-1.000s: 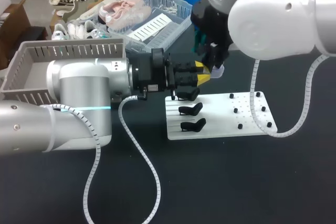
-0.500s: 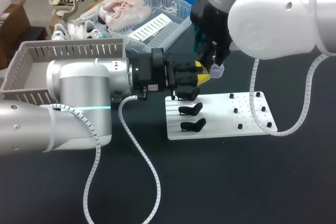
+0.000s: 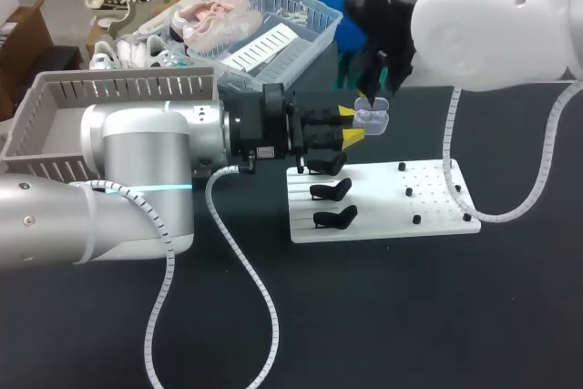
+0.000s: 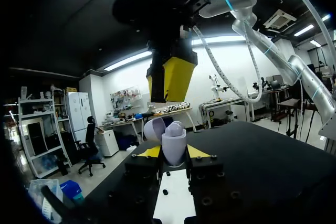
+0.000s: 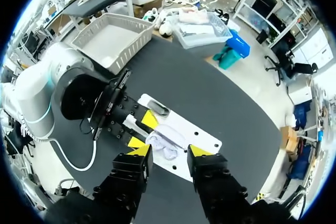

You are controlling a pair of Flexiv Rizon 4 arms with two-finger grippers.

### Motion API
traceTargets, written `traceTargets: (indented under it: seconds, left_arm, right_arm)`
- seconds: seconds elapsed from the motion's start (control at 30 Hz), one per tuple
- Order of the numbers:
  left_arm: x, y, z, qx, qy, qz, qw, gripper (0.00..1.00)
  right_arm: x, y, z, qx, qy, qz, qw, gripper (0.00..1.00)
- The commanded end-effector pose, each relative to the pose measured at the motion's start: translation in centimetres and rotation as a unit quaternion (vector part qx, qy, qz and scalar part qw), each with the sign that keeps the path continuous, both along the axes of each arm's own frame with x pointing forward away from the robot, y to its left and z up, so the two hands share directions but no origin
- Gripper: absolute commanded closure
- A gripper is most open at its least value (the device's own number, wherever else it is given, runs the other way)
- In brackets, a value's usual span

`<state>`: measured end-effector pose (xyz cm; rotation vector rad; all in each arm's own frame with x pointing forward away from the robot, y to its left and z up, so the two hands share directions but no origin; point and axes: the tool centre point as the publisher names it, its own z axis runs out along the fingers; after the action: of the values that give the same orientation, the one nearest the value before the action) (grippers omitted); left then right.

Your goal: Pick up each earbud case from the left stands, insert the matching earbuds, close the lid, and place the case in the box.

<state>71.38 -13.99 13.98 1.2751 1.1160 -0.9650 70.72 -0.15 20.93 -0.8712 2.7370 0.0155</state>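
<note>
Two robot arms meet above a dark worktop (image 3: 410,316).

Head view: the left arm (image 3: 137,166) comes in from the left and lies level. Its left jaws, with yellow fingertips (image 3: 347,112), are clenched on a small pale lilac earbud case (image 3: 371,118) that has its lid open and is held up in the air. The right arm (image 3: 492,25) comes in from the upper right, and its dark right jaws hang just above the case. On the worktop near the case lies a flat white plastic plate (image 3: 383,211) carrying black curved stands (image 3: 332,190) on its left part. A grey slatted plastic box (image 3: 55,97) sits well apart at the far left.

Left wrist view: the earbud case (image 4: 173,148) stands upright between the left jaws, gripped from both sides, with the lid tipped back. The right arm's yellow fingers (image 4: 170,80) hang over it without touching.

Right wrist view: the right jaws are released and spread wide, with nothing between them. The open case (image 5: 165,145) is ahead of them, over the white plate (image 5: 205,136), pinched by the left arm's yellow fingertips (image 5: 150,119). The grey box (image 5: 105,40) lies beyond the left arm (image 5: 37,87).
</note>
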Motion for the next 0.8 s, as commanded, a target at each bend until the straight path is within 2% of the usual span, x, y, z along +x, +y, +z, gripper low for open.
traceTargets:
  seconds: [0.03,0.23,0.4,0.6,0.8]
  left_arm:
    - [-0.1,0.0,0.0,0.000,0.000,0.002,1.000,1.00]
    - [-0.1,0.0,0.0,0.000,0.000,0.002,1.000,1.00]
    - [-0.1,0.0,0.0,0.000,0.000,0.002,1.000,1.00]
    - [-0.1,0.0,0.0,0.000,0.000,0.002,1.000,1.00]
    - [-0.1,0.0,0.0,0.000,0.000,0.002,1.000,1.00]
  right_arm:
    - [1.8,-0.4,-0.1,0.006,0.000,-0.013,1.000,0.60]
    - [4.5,-1.0,0.1,0.016,-0.001,-0.034,0.999,0.59]
    - [5.8,-1.0,0.1,0.020,-0.001,-0.039,0.999,0.58]
    - [6.3,-0.9,-0.7,0.016,0.011,-0.040,0.999,0.56]
    - [5.9,-0.9,-1.8,0.018,0.020,-0.039,0.999,0.56]
